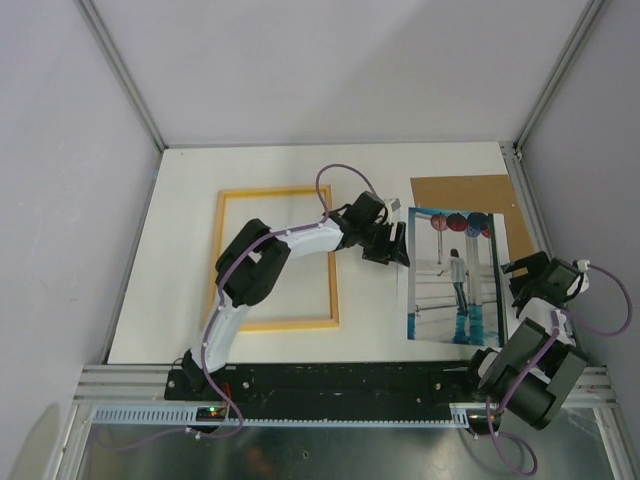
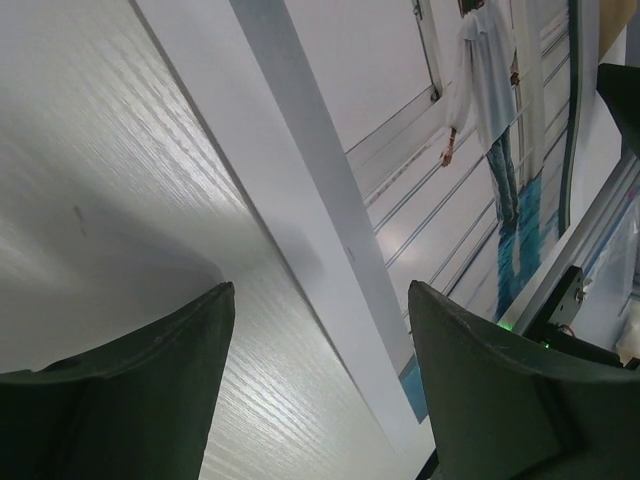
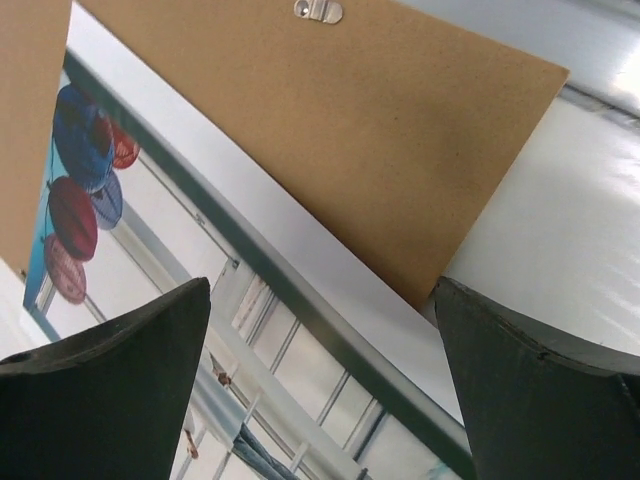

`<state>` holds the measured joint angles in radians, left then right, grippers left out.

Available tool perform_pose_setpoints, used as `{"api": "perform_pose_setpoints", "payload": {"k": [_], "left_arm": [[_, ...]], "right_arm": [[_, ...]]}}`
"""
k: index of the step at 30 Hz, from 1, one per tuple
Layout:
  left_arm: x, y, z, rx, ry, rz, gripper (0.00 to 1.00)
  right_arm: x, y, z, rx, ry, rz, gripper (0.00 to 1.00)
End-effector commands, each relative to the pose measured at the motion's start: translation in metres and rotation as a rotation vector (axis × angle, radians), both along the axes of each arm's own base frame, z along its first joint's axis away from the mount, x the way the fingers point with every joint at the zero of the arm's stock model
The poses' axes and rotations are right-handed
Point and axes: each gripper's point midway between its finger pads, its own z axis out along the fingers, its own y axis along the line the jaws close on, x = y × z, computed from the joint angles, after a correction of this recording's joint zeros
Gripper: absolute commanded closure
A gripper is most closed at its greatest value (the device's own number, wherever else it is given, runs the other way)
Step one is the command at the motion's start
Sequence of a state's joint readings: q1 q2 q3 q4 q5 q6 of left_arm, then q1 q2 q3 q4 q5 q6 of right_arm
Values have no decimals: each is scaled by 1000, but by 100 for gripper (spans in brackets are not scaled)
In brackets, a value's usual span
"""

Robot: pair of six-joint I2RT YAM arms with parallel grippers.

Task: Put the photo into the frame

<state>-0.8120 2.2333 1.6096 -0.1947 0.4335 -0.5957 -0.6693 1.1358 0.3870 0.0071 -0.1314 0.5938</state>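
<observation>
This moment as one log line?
photo: on table, outside frame | left end effector: open, at photo edge | right end effector: open

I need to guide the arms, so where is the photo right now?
In the top view, the photo lies flat on the right side of the table, right of the yellow frame, its far corner meeting the brown backing board.

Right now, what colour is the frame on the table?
The frame is yellow; it is seen best in the top external view.
</observation>
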Motion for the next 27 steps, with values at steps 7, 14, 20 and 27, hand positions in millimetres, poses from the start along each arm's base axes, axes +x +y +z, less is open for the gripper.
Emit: {"api": "perform_pose_setpoints", "payload": {"k": [7, 14, 20, 27], "left_arm": [[21, 16, -29, 61, -7, 19, 23], [36, 39, -38, 105, -8, 87, 24], [49, 58, -41, 146, -26, 133, 24], [56, 71, -45, 176, -29, 156, 25]], "right_arm": [[-2, 76, -33, 210, 42, 228, 1], [7, 110, -18, 274, -23, 371, 1], [21, 133, 15, 300, -152, 484, 2], [26, 159, 47, 365, -259, 584, 3]]}}
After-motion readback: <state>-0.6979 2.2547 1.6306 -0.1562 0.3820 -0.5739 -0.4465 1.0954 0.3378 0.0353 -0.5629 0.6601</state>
